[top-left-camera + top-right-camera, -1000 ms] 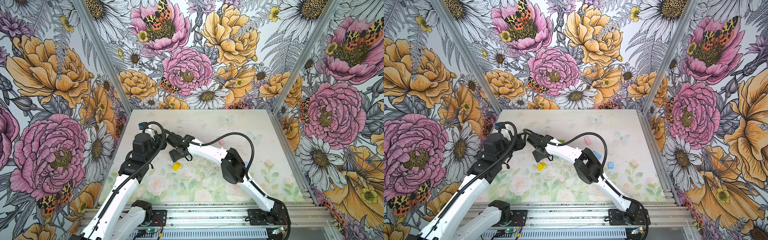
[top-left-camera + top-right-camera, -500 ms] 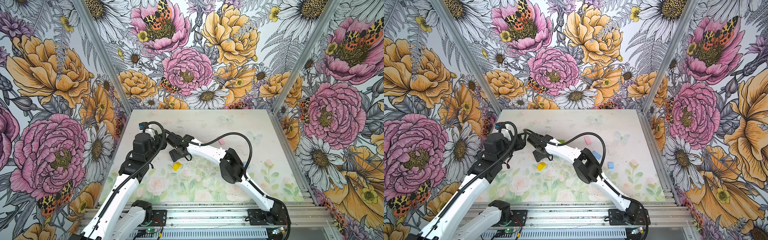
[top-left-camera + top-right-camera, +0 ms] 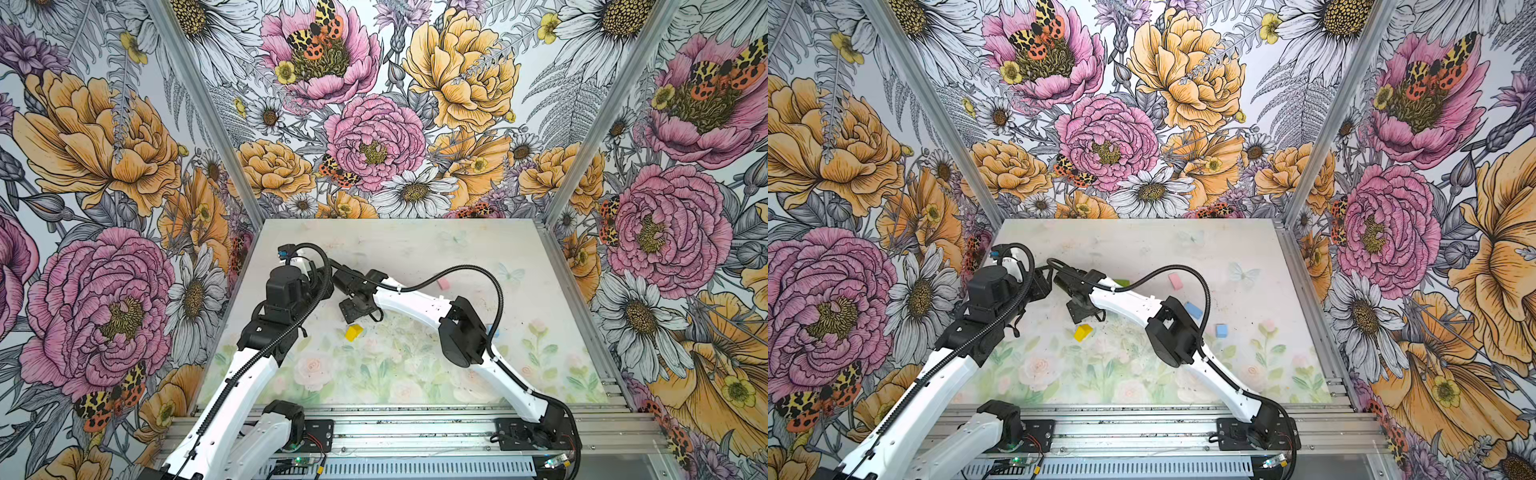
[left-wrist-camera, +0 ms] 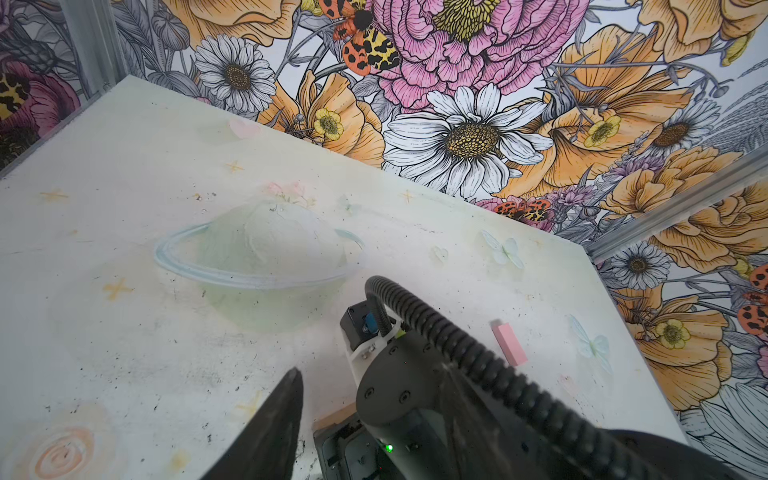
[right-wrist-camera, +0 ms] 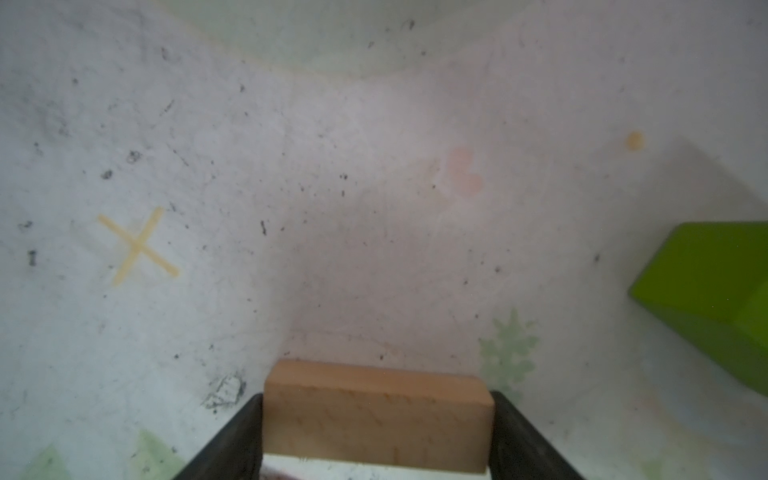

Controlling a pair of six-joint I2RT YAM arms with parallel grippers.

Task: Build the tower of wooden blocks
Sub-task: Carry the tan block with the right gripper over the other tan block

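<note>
Right gripper (image 5: 377,398): fingers clamped against both ends of the tan plank (image 5: 374,419). Open table (image 5: 374,166) extends beyond the plank's far edge. Green brick (image 5: 715,299) lies near the plank, not touching it. Pink brick (image 3: 1175,281) lies well apart from the plank. Left gripper (image 3: 1043,286): close to the plank, both fingers (image 4: 286,411) visible, apart.

- Three walls (image 3: 374,124) close the booth, papered with oversized drawn flowers: pink peonies, orange blooms, white daisies (spotted moths sit among them).
- Bare aluminium posts (image 3: 198,95) stand in the two back corners.
- The tabletop (image 3: 415,249) is pale, printed with faint roses, butterflies and a ringed planet (image 4: 257,249), and speckled with dark scuffs.
- A slotted aluminium rail (image 3: 415,426) runs along its near edge.
- The light is even and soft.
</note>
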